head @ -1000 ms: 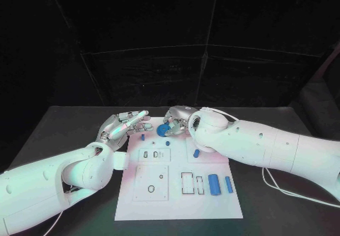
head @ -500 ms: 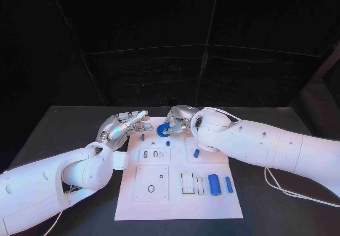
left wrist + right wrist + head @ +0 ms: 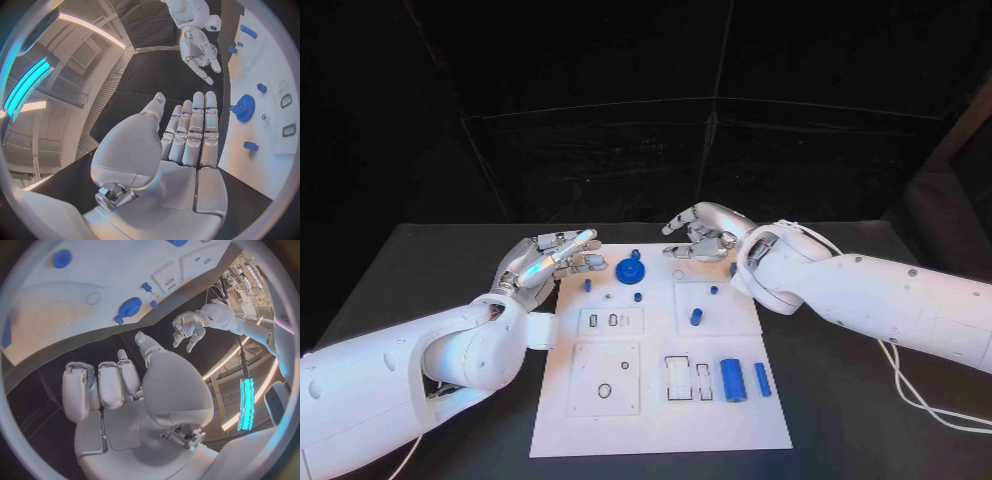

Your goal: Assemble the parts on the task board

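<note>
Now the blue gear [image 3: 630,271] sits free on the board [image 3: 661,415] near its 12 o'clock edge. Left hand [image 3: 555,256], at the gear's 9 o'clock, is empty with fingers straight; right hand [image 3: 705,226], toward 1 o'clock, holds nothing, fingers loosely spread.

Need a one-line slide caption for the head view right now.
Blue gear rests on the task board; left hand and right hand hover open.

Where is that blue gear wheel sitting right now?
In the head view the blue gear lies on the far end of the white task board, toward its left side, between the two robot hands and held by neither.
</note>
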### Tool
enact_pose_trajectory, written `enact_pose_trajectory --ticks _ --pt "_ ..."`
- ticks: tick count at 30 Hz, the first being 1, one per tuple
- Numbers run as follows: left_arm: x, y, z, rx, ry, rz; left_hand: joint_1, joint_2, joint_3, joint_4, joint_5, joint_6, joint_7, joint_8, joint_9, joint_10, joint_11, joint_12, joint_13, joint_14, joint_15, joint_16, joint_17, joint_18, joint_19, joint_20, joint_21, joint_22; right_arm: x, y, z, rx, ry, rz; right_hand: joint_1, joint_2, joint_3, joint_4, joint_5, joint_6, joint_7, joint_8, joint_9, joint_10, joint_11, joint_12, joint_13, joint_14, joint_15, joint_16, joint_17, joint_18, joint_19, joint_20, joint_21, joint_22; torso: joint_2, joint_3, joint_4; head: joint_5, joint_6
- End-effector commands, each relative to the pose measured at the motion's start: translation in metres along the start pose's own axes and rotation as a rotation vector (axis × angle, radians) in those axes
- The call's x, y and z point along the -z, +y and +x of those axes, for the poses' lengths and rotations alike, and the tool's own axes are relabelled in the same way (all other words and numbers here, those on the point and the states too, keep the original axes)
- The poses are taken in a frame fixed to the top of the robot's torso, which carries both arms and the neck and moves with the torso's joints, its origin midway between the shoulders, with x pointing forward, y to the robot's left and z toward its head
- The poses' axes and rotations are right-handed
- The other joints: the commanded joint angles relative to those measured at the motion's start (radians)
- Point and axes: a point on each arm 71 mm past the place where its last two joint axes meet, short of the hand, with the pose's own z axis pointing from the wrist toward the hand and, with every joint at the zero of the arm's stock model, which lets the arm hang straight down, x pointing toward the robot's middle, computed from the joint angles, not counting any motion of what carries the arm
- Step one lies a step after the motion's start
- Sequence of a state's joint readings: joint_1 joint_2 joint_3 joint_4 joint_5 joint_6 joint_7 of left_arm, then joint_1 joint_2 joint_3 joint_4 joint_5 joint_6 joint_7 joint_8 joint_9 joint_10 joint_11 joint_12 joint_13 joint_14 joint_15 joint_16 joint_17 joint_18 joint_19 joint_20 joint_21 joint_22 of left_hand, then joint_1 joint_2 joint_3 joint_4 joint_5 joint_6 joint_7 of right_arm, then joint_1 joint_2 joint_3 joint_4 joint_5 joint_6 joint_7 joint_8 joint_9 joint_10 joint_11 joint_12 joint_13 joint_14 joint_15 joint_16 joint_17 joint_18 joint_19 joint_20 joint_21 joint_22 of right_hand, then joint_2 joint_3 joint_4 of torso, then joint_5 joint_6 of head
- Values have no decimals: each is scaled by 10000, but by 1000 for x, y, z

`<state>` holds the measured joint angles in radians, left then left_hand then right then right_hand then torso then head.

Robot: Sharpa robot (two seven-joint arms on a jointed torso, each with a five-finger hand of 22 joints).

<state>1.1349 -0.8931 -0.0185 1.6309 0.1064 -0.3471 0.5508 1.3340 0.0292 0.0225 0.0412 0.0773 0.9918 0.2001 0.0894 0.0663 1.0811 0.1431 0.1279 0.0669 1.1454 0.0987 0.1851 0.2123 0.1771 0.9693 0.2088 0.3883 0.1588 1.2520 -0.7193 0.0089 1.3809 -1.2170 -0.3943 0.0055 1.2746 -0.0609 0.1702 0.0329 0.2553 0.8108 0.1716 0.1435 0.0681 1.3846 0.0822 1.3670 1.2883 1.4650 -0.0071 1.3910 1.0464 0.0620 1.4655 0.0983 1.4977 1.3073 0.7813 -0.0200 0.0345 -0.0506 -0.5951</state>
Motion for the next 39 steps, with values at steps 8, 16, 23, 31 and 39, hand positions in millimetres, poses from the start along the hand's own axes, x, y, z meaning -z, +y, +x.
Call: enact_pose_trajectory --ticks 8,16,23,31,39 --pt "-3 0 2 21 107 145 4 97 3 -57 -58 52 -1 -53 -9 7 50 -68 -16 61 12 -44 14 60 54 0 -57 -18 28 -42 -25 -932 395 657 474 -139 -22 -425 -231 131 -21 28 -13 -28 -50 -67 -54 202 10 -81 -74 -181 176 0 -45 368 -2 79 -107 -166 44" --pt "-5 1 2 14 97 160 52 97 23 -116 -56 60 -9 -70 -9 20 44 -87 -16 47 15 -77 22 58 52 0 -69 -29 38 -70 -34 -438 498 1153 588 -196 -36 -541 -133 68 -8 -15 -23 -83 -40 -125 -114 200 15 -88 -91 -180 170 0 -49 361 25 114 -78 -237 40" --pt "-6 2 1 14 96 158 60 101 28 -124 -56 65 -12 -71 -8 26 43 -89 -15 47 15 -82 24 58 52 0 -71 -31 48 -86 -35 -356 626 1421 591 -233 -60 -561 -138 50 -4 -26 -24 -91 -36 -133 -121 200 18 -89 -94 -180 169 2 -49 361 30 118 -77 -190 20" --pt "-7 2 1 -2 69 155 60 101 28 -124 -56 65 -12 -71 -8 26 43 -89 -15 47 15 -82 24 58 52 0 -71 -31 55 -90 -34 -378 831 1512 578 -246 -76 -560 -145 51 -4 -25 -23 -81 -34 -122 -105 200 19 -88 -91 -181 171 3 -47 367 20 96 -83 -195 -10" --pt "-7 3 1 4 78 148 60 101 28 -124 -56 65 -12 -71 -8 26 43 -89 -15 47 15 -82 24 58 52 0 -71 -31 58 -95 -29 -431 1043 1642 557 -254 -96 -553 -150 57 -4 -22 -20 -79 -32 -121 -103 200 21 -88 -92 -180 170 4 -49 364 17 89 -61 -229 -10"
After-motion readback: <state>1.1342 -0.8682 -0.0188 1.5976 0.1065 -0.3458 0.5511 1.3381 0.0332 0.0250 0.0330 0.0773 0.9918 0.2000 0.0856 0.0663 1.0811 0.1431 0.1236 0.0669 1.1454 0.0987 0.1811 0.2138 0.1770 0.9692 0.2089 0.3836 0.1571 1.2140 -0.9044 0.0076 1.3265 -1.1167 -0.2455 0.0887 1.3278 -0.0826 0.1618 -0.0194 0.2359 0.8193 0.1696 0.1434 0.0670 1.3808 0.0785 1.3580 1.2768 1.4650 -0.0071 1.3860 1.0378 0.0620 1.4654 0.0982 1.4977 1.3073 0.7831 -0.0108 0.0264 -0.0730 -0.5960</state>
